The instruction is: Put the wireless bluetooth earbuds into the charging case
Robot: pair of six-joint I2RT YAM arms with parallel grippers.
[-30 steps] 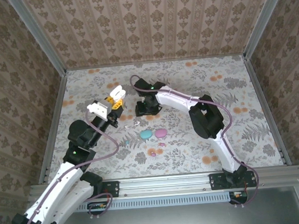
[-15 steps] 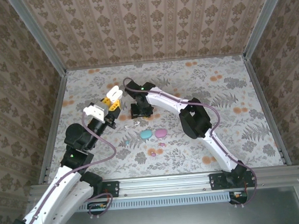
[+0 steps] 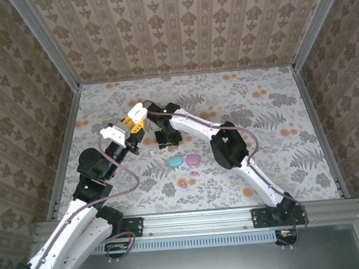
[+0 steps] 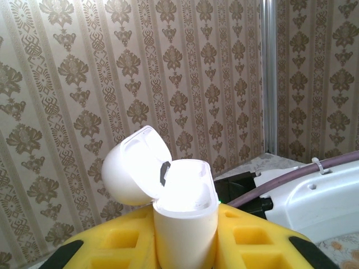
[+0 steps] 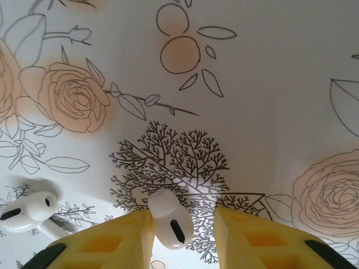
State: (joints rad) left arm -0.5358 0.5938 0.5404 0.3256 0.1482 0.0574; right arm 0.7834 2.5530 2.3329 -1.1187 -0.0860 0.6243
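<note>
My left gripper [image 4: 185, 249] is shut on a white charging case [image 4: 185, 218], held upright with its lid [image 4: 133, 167] flipped open to the left. From above, the case [image 3: 139, 111] is raised over the table's left part. My right gripper [image 5: 183, 219] is down at the table just right of it, jaws pointing down [image 3: 163, 140]. A white earbud [image 5: 168, 224] lies between its yellow fingers. The left finger [image 5: 120, 241] touches the earbud, while a gap separates it from the right finger [image 5: 252, 235]. Another white earbud [image 5: 25, 212] lies on the cloth to the left.
A teal oval case [image 3: 175, 162] and a pink one [image 3: 194, 159] lie side by side in front of the right gripper. Small buds sit near them: pink [image 3: 184, 183] and teal [image 3: 151, 171]. Patterned walls enclose the floral table on three sides.
The right arm swung left and lowered to the table, and its jaws narrowed around the white earbud. The left arm shifted slightly left, still holding the open case.
</note>
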